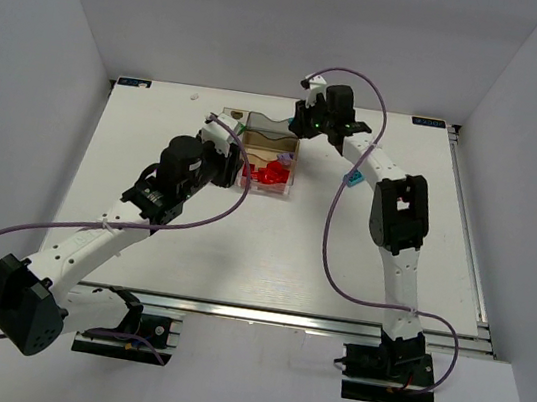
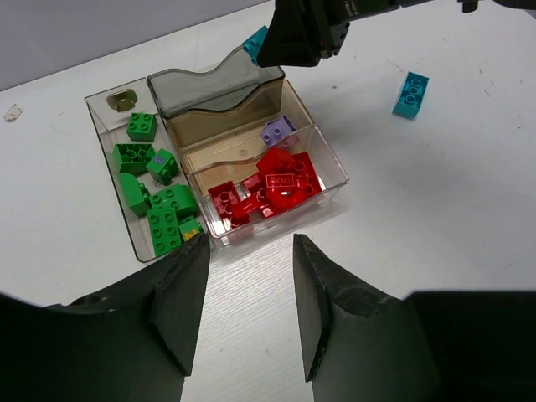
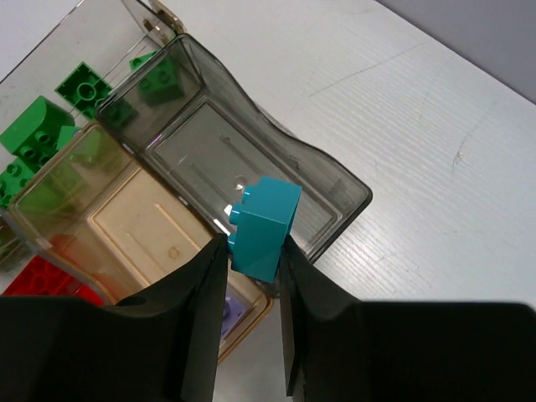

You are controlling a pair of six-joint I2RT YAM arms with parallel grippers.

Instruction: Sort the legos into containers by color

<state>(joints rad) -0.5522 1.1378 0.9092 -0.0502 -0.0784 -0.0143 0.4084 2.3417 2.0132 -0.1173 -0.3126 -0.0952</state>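
The brown-tinted tray [image 1: 271, 129] stands at the table's far middle. In the left wrist view its long narrow compartment [image 2: 102, 126] holds several green bricks [image 2: 159, 209]. The front compartment holds several red bricks [image 2: 270, 188], and the amber one holds a lilac brick [image 2: 278, 131]. The dark rear compartment [image 3: 209, 155] is bare. My right gripper [image 3: 251, 243] is shut on a light blue brick [image 3: 266, 222] above that compartment's near corner. A second light blue brick [image 2: 410, 93] lies on the table to the tray's right. My left gripper [image 2: 249, 251] is open and empty above the table in front of the tray.
A small brass-coloured piece [image 2: 124, 100] lies at the far end of the narrow compartment. A tiny scrap [image 2: 12, 111] lies on the table left of the tray. White walls close in the table's back and sides. Purple cables [image 1: 331, 221] loop from both arms.
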